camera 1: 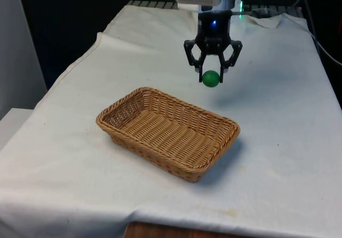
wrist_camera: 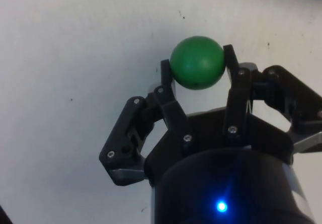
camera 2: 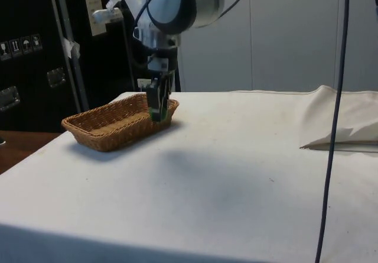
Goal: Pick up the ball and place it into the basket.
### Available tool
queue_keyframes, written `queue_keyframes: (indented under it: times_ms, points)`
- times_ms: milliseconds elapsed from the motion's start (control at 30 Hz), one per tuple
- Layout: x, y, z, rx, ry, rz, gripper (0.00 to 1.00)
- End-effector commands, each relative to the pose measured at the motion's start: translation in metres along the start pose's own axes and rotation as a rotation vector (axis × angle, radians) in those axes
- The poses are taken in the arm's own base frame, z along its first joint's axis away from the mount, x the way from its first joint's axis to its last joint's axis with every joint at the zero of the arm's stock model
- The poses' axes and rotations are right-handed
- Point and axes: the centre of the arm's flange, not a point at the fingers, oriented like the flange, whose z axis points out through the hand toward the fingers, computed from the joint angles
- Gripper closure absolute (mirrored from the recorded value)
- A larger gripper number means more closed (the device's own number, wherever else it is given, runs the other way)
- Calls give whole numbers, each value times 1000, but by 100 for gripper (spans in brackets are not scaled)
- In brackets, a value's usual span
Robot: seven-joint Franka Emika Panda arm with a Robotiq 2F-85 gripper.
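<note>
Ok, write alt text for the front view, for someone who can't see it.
A black gripper holds a green ball in the air above a white-clothed table, just beyond the far rim of a brown wicker basket. The basket is rectangular, set at an angle, with nothing in it.

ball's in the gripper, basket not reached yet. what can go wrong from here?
1. The green ball sits at the very tips of the fingers, so it might slip out in transit.
2. The gripper hangs low, short of the wicker basket; going straight across could clip the near rim.
3. A release from height may bounce the ball out; the basket walls look shallow.
</note>
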Motion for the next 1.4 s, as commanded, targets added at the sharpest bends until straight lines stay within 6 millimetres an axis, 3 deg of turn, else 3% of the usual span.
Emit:
queue_keyframes:
  times_ms: [0,700,967,1367]
  points:
    - [0,2,-3,-9,-7,2,98]
    - [31,7,-69,40,42,-5,98]
    - [52,27,-98,41,47,5,98]
    - [76,29,-100,27,63,18,98]
